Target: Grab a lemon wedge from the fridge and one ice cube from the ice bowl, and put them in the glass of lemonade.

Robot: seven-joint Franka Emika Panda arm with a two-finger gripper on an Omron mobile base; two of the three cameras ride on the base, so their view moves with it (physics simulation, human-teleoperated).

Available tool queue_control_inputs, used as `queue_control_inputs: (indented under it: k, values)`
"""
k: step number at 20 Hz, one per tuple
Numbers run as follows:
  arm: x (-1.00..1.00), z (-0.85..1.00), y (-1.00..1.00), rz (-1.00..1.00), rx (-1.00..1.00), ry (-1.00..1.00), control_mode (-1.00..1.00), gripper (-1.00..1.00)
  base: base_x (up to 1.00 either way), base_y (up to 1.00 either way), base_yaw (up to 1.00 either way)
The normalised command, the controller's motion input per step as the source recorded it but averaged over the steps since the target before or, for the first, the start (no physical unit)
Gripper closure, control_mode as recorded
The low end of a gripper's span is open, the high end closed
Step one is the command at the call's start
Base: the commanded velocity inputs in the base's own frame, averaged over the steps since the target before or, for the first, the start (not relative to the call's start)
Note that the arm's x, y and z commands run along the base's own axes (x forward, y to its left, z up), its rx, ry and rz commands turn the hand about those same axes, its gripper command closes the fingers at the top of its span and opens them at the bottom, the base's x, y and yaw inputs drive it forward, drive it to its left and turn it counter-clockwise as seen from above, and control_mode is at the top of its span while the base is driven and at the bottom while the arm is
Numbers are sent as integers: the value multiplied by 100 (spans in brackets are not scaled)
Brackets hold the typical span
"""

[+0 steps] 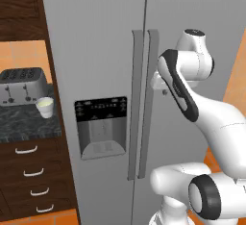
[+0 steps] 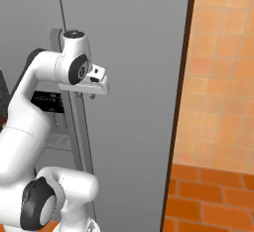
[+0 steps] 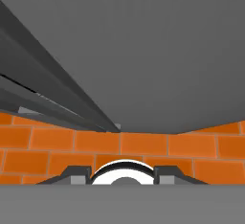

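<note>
- Straight ahead of the base stands the fridge (image 1: pixel 105 51), both doors shut.
- Beside its right-door handle (image 1: pixel 153 75) sits the gripper (image 2: pixel 84 95), pointing down; whether its fingers are apart cannot be told.
- Left on the counter (image 1: pixel 24 125), the glass of lemonade (image 1: pixel 45 107) stands before the toaster (image 1: pixel 21 84).

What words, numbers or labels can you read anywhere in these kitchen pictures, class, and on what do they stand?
None can be read.
Dispenser panel on the fridge: rows of tiny pale marks, too small and blurred to read.
Toaster: no readable lettering.
Glass of lemonade: blank.
</note>
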Motion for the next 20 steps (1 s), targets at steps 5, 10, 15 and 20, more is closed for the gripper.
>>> queue_control_inputs:
  k: [5, 10, 15, 20]
  values:
    - [-9, 0, 0, 0, 0, -1, -100, -100, 0, 0, 0]
    - [-9, -1, 4, 0, 0, 2, 100, -100, -26, 52, 7]
    - [0, 0, 0, 0, 0, 0, 100, -100, -7, 100, 11]
    - [0, 0, 0, 0, 0, 0, 100, -100, 18, 100, 6]
